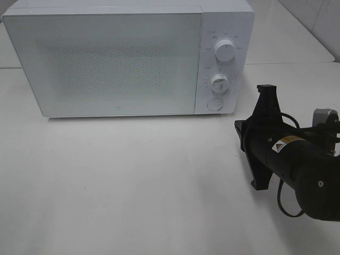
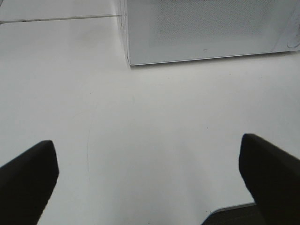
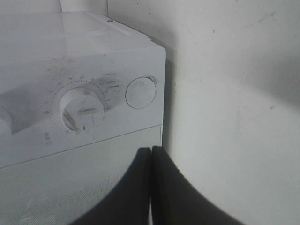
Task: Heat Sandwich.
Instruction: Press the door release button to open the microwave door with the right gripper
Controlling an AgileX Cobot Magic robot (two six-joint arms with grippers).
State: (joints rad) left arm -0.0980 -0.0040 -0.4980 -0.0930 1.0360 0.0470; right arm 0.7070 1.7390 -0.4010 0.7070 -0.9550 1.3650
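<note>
Button on closed microwave, my clenched right gripper aiming at it.
I am centring for 1 straight push; left gripper is hanging released.

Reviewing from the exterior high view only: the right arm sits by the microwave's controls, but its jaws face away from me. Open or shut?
Observer: Shut. In the right wrist view the right gripper has its jaws pressed together with nothing between them.
Operator: Aimed at what?
Observer: The microwave front, close to the round button beside the lower dial.
Operator: And the left arm? It's outside my view.
Observer: The left gripper has its jaws wide apart above the white table, holding nothing.
</note>
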